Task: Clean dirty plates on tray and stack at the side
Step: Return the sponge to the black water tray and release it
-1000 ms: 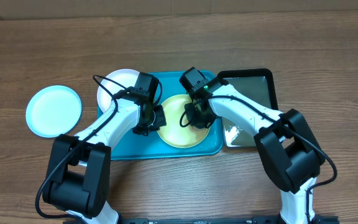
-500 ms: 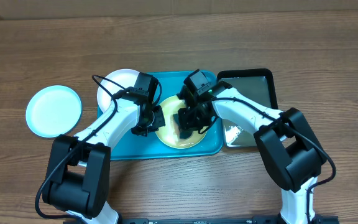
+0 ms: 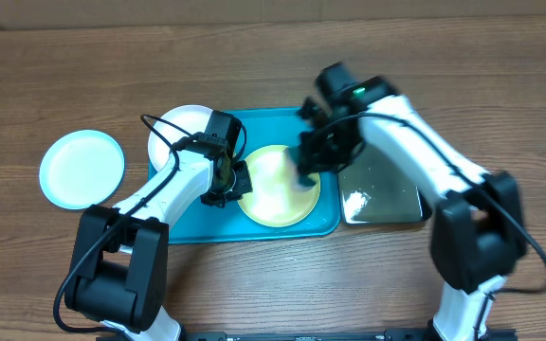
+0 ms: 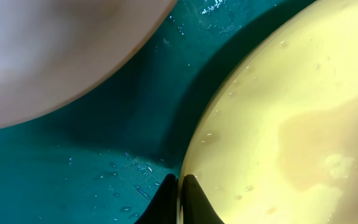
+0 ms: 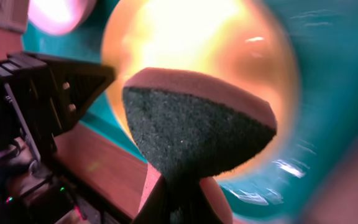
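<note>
Seems about midway. Pinching yellow-green plate [image 3: 278, 189] by its rim on the tray [image 3: 197, 225] with left jaws; clamping sponge [image 5: 191, 140] in right jaws, lifted clear. Already set aside on worktop [image 3: 444, 57]: pale plate [image 3: 81, 169]. Probably left to wash: white plate [image 3: 180, 128].

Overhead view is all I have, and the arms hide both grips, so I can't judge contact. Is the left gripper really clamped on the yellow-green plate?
Observer: Yes; the left wrist view shows the left gripper pinching the rim of the yellow-green plate, over the tray.
Operator: What does the right gripper hold?
Observer: A sponge, dark scouring face outward, pink foam behind, per the right wrist view.
Operator: Plate clean?
Observer: Not quite; the left wrist view shows a tan patch and droplets on it.
</note>
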Available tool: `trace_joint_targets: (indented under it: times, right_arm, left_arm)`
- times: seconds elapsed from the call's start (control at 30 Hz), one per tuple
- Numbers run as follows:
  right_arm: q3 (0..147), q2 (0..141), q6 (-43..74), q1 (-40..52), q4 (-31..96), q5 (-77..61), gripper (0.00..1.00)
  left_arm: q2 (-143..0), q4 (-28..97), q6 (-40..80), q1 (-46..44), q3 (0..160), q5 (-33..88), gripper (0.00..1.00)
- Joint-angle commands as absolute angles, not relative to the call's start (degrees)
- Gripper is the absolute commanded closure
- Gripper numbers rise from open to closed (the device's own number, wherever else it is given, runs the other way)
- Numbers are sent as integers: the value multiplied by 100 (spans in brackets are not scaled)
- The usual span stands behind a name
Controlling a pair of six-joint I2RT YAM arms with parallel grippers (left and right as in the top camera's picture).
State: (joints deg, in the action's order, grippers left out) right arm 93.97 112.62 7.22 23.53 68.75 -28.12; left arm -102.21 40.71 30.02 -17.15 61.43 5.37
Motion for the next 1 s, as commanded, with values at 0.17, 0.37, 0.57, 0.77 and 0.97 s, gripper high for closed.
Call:
trace_joint_targets:
  times: [0.17,0.37,0.57,0.77,0.97]
  right_arm:
    - [9288,10836,596,1520,7380,-764,96]
    - [8468,10838,687,1280,6956,-117,96]
    - [7655,10838,832,1247,6058,34,96]
    - [7872,10831,832,1214,6066,-316,45]
    - [8825,10831,838,814,6678,-305,33]
  left_arm:
    - [-10097,4086,2978,-1728,6093,541,93]
    - [-10097,4099,2980,-1728,6093,558,92]
    - [-10097,4136,2978,-1728,6093,556,91]
    - [-10097,4171,2978,-1728,6093,554,73]
    - [-10097,4265,2978,-1728,6066,550,69]
